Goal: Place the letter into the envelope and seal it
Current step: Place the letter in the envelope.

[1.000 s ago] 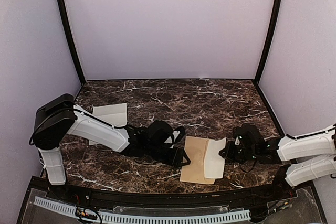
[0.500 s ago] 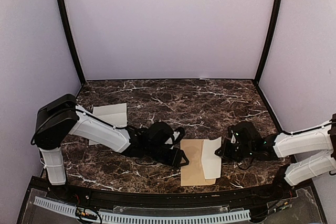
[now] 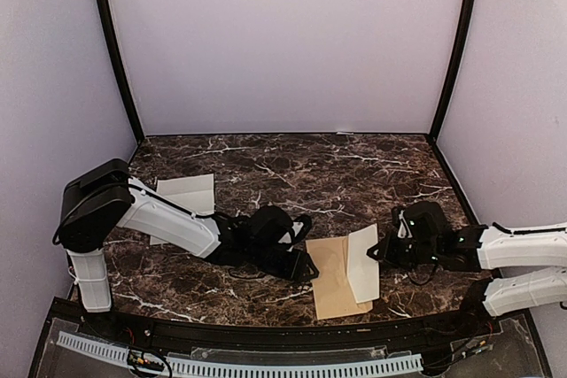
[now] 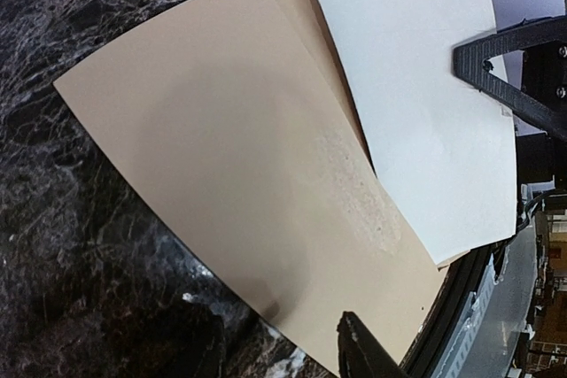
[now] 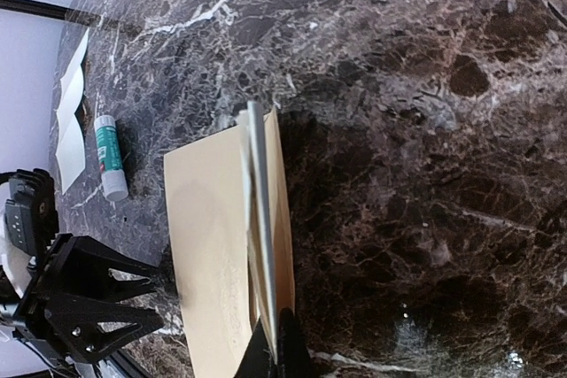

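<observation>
Tan kraft paper envelope, flat and rectangular, lies on the dark veined marble table near its front edge, between the two arms. Thin white paper letter is over the envelope's right part, tilted up, its right edge pinched. The right wrist view shows it nearly edge-on, with its lower edge down on the tan paper. Whether it has entered the mouth: cannot tell. Right gripper is clenched on that right edge. Left gripper sits at the envelope's left edge with its jaws apart and nothing clamped between them; one finger reaches over the tan margin in its own view, contact uncertain. A mottled dull patch shows on the envelope beside the letter, cause unknown. Handling, as a judgement: the letter is very light and limp, will sag and curl away from a single pinch, and creases easily, so it is best held at an edge, close to the end being fed in. The envelope is a little stiffer but likely to slide on the polished stone, so it wants pinning at the left edge or corner while the sheet goes in. Count: one envelope, one held letter, one second white creased sheet lying flat at far left, well apart. One white glue stick with green label lies near that sheet; two grippers
</observation>
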`<action>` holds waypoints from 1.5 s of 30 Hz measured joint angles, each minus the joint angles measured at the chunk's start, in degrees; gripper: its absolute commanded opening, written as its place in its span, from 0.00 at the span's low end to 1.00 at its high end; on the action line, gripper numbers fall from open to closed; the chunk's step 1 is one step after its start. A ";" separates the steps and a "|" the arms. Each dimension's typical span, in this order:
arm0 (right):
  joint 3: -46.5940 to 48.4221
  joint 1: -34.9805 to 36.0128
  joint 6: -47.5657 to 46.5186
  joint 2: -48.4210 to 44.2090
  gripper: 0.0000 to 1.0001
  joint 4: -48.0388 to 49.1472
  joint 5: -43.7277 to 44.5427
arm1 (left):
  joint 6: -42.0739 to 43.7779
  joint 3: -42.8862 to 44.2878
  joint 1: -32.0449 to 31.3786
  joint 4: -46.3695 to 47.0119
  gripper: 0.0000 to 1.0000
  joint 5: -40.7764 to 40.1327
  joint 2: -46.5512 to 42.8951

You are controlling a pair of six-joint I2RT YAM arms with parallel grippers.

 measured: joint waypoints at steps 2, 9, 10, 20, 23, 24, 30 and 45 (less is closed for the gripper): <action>0.00 0.00 0.17 0.00 0.00 -1.44 0.00 | -0.04 0.02 0.00 0.02 0.42 0.02 0.00; 0.00 0.00 1.07 1.44 0.00 -3.76 -0.04 | -0.46 0.02 0.00 1.49 0.42 0.31 0.52; 0.00 0.00 1.11 1.95 0.00 -3.91 -0.07 | -0.52 0.02 0.00 1.70 0.42 0.39 0.63; 0.00 -0.07 1.05 7.23 0.00 -3.30 -2.32 | -1.29 0.02 0.00 4.28 0.39 1.49 1.73; 0.02 -0.11 1.03 8.00 0.00 -1.97 -3.26 | -1.49 0.00 0.00 4.79 0.37 1.64 1.92; 0.02 -0.11 1.01 8.26 0.00 -1.51 -3.50 | -1.53 0.02 0.02 4.85 0.35 1.68 1.97; 0.35 -0.11 0.85 10.14 0.00 1.20 -5.07 | -1.73 0.02 0.11 5.38 0.27 2.05 2.43; 2.16 -0.15 -2.51 14.10 0.00 6.62 -9.90 | -2.19 0.02 0.22 5.95 0.05 2.84 3.39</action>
